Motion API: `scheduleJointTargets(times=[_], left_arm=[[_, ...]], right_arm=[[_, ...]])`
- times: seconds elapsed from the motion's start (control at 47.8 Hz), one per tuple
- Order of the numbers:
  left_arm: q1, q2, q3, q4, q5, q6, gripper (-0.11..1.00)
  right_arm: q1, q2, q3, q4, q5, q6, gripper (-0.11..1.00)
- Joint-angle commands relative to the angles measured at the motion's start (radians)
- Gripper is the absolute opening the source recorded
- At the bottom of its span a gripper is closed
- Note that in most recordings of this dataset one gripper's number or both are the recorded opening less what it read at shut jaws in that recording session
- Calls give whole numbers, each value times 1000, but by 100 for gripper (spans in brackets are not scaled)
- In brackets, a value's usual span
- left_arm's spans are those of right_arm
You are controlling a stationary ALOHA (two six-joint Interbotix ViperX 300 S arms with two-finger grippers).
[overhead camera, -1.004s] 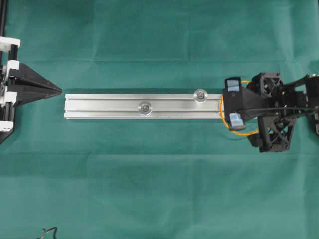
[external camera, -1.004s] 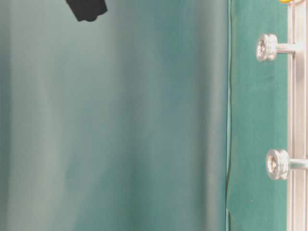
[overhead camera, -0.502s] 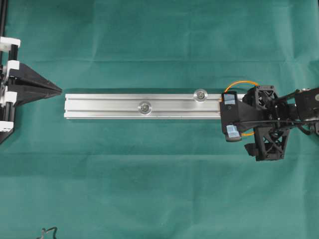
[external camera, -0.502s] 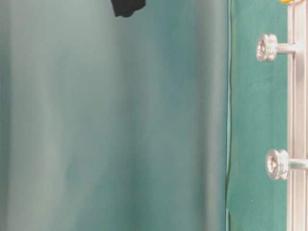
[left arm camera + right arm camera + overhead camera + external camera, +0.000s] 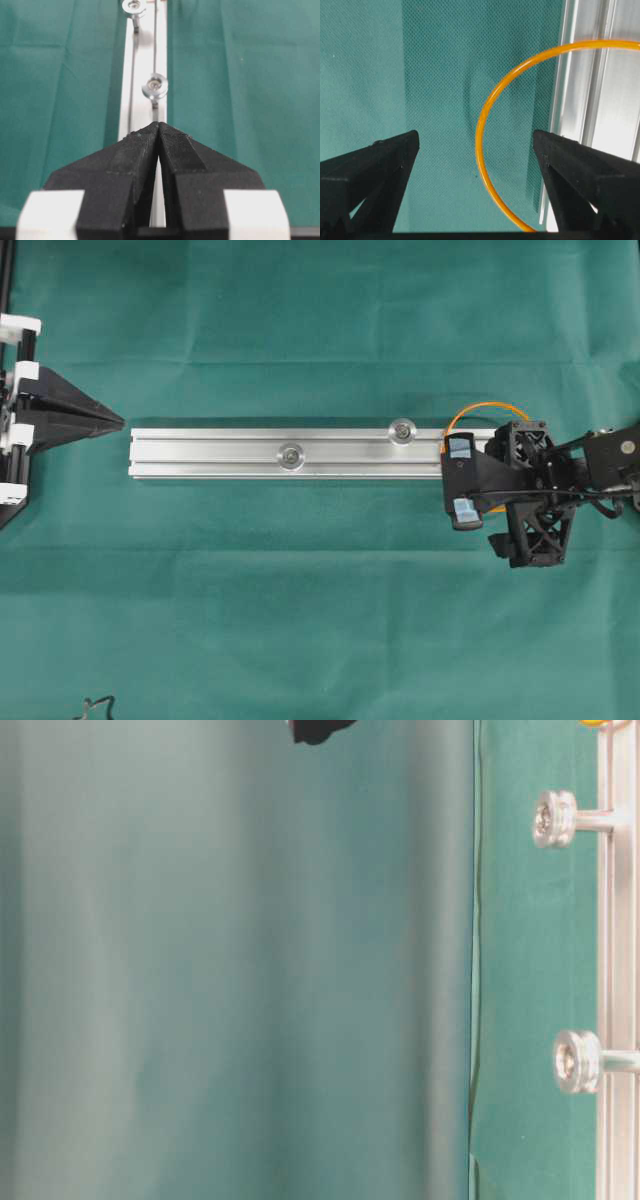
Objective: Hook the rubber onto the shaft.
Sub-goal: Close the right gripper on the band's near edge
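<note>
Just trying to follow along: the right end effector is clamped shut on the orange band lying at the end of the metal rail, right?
Not quite. The right end effector is open, its fingers wide apart on either side of the orange band, gripping nothing. The right wrist view shows this. The band does lie at the end of the metal rail.

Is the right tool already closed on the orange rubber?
No. In the right wrist view the right tool stands wide open, with the rubber lying loose between its fingers.

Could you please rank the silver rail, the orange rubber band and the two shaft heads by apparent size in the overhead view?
1. Silver rail
2. Rubber band, partly hidden
3. The shaft heads look alike
</note>
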Motion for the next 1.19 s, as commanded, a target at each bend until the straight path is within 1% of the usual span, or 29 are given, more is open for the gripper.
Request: scheduleJointTargets(times=[0.0,0.314,0.837,0.962,1.025,1.067,1.109,1.171], left_arm=[[0,8,-32,2,-6,-2,0],[0,8,-32,2,-5,-2,0],[2,8,-32,2,-5,-2,0],[0,6,-31,2,-5,-2,0],[0,8,-32,2,-5,-2,0],[0,8,-32,2,-5,-2,0],[0,8,-32,2,-5,-2,0],[2,8,-32,2,-5,-2,0]], right_arm=[[3,3,-9,3,-20,0,99],[5,32,-3,3,-37,2,99],[5,31,2,3,-43,2,99],[5,31,2,3,-41,2,97],[5,32,2,3,-41,2,93],[5,32,2,3,-40,2,86],[5,32,3,3,-41,2,78],[5,32,2,2,-43,2,62]])
